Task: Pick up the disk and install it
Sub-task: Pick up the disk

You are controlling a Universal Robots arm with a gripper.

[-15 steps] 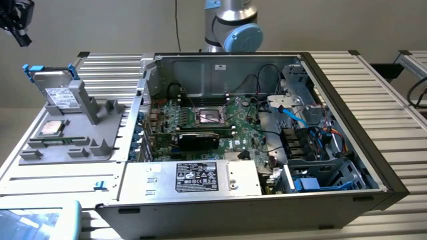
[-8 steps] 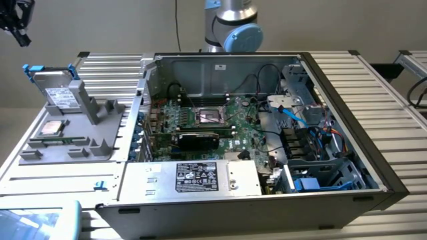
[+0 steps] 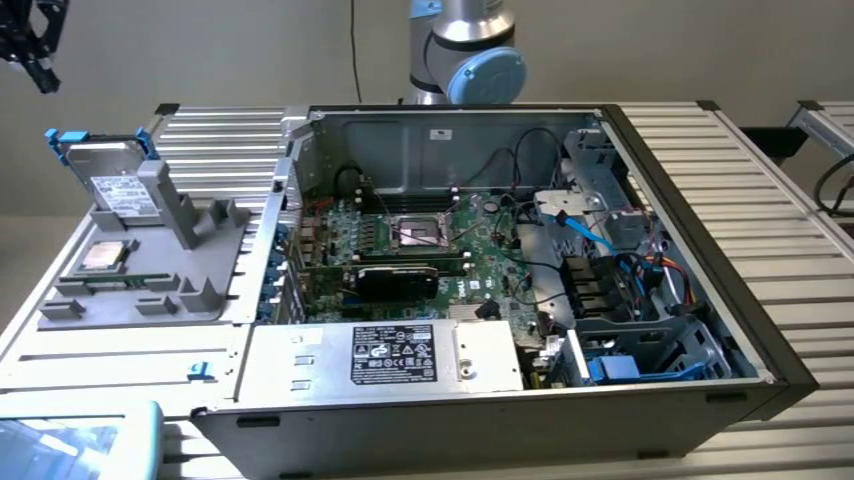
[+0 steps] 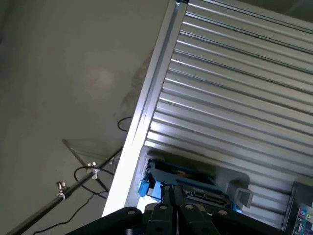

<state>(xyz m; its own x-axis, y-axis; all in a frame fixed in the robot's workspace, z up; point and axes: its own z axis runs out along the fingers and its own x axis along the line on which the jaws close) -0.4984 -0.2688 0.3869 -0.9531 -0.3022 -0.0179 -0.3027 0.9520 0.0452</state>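
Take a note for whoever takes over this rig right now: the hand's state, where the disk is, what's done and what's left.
The hand is shut and empty. In the exterior view it hangs in the air, above the disk and to the exterior view's left of it, not touching it.
The disk is propped upright in the grey holder, on the exterior view's left of the open computer case.
Done: nothing that shows; the disk sits in its holder, not yet gripped.
Left: the pick-up and the install into the case.
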